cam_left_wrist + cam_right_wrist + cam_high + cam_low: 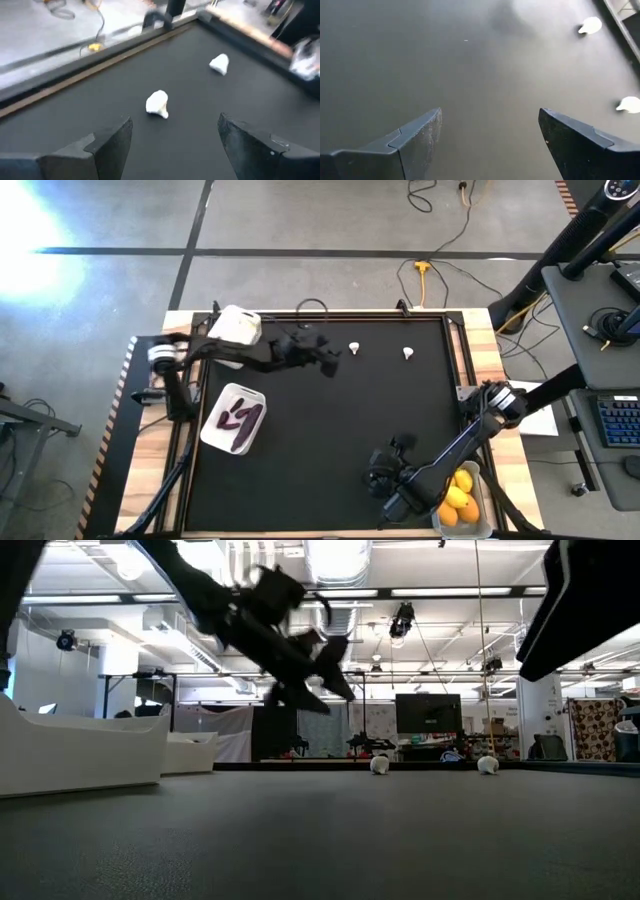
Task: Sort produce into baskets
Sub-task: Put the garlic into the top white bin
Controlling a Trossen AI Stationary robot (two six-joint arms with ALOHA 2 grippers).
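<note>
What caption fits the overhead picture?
Left claw open, nearing two garlic bulbs; eggplants and fruits already in baskets.

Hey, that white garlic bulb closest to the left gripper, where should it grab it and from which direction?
Grip the small white garlic-like bulb across its rounded body, coming straight down from above. It lies alone on the bare black mat, well apart from the second white bulb, so both sides are free. The left gripper hangs beside it, fingers open; the bulb's pointed end looks too narrow to hold.

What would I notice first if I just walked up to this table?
Two white garlic bulbs lie alone on the black mat's far side. The left gripper hangs open beside the nearer one. The corner basket under the right arm glows with yellow and orange fruit.
</note>
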